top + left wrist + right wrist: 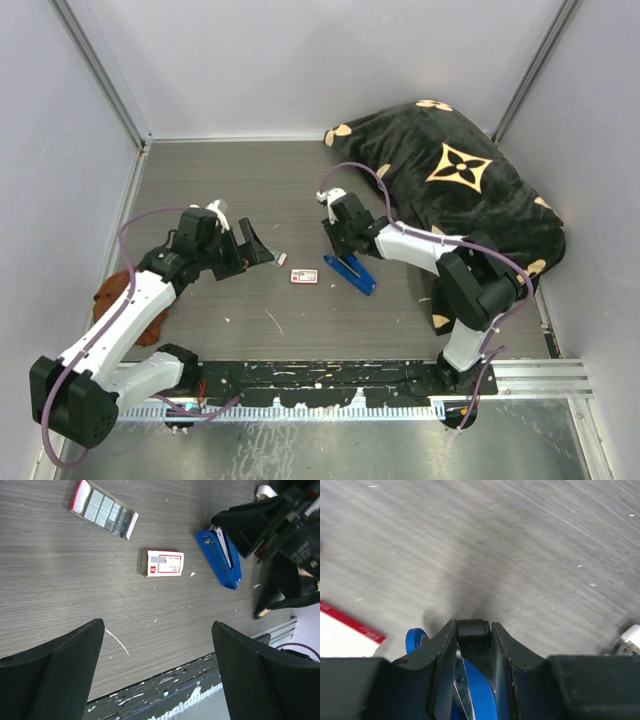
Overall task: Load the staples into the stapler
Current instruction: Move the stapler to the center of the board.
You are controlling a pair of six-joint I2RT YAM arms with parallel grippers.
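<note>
Right wrist view, closest in: my right gripper is clamped on the stapler, one finger on each side of its black end, with the blue body running back beneath me. The stapler lies on the grey wooden table, just right of the middle. My left gripper hangs above the table to the left, its fingers spread wide with nothing between them. Just beyond those fingers sits a closed red-and-white box, near the stapler's left side but not touching it. A small grey rectangle shows on its top, and I cannot tell whether it is printed or lying there. Farther on, left of the box, an open cardboard tray holds the staples in grey rows, well apart from the stapler. At the far right corner rests a black cushion with tan flower marks.
</note>
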